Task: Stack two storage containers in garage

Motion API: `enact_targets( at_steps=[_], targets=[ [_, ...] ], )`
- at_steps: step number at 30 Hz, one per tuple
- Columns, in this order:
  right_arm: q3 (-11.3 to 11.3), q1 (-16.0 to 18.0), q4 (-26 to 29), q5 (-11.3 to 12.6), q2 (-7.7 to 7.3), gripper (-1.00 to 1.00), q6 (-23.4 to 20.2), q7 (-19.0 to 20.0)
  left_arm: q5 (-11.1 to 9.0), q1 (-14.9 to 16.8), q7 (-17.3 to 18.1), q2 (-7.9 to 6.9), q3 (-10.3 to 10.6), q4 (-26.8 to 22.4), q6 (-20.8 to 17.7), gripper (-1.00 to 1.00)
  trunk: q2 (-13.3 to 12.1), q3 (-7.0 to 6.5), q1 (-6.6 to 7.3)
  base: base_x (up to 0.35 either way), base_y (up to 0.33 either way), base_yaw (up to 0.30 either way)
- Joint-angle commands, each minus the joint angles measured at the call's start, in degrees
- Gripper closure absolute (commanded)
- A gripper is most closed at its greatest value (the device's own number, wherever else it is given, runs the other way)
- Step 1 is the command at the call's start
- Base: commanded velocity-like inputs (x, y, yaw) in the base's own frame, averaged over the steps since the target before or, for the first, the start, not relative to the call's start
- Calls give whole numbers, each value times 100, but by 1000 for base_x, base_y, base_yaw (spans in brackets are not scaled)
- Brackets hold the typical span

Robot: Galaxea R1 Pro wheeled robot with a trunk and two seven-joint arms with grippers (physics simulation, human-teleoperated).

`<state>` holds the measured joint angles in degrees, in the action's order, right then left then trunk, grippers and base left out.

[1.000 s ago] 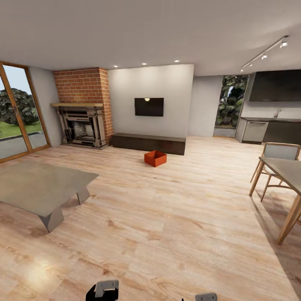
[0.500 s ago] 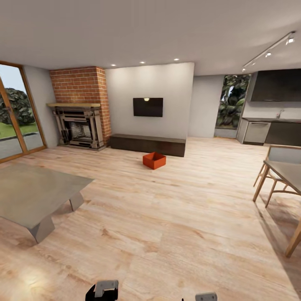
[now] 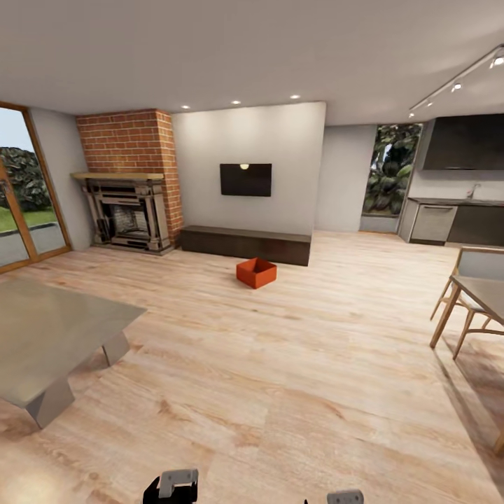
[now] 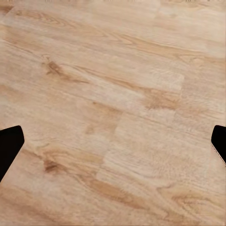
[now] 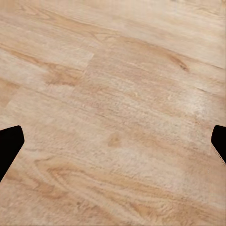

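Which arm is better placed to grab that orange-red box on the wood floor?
Neither yet, slightly the left. The orange-red open-top box sits far ahead, near the dark low cabinet. Both grippers, left and right, hang open over bare planks.

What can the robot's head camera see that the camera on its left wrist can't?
The head view takes in the room: one orange-red storage container on the floor in front of the long dark cabinet, the brick fireplace, the black TV, a grey low table and a wooden chair. The left wrist view gives a close look at the planks between the two wide-apart dark fingertips of the left end effector, with nothing held. Both share the light wood plank floor.
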<state>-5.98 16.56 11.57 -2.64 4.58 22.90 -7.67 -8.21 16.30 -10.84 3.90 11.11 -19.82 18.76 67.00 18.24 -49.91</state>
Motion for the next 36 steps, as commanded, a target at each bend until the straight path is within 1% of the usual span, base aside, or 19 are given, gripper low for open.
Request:
enact_targets(
  at_steps=[1,36],
  targets=[
    [-43,5,-5,-27,-1,-100,4,-60,-58,5,-32,-3,49,4,23,-100,3,7,-4,337,-89,0],
    [-41,5,-5,-26,-1,-100,4,-60,-61,14,46,-19,58,13,5,-100,3,7,-4,337,-88,0]
  ],
)
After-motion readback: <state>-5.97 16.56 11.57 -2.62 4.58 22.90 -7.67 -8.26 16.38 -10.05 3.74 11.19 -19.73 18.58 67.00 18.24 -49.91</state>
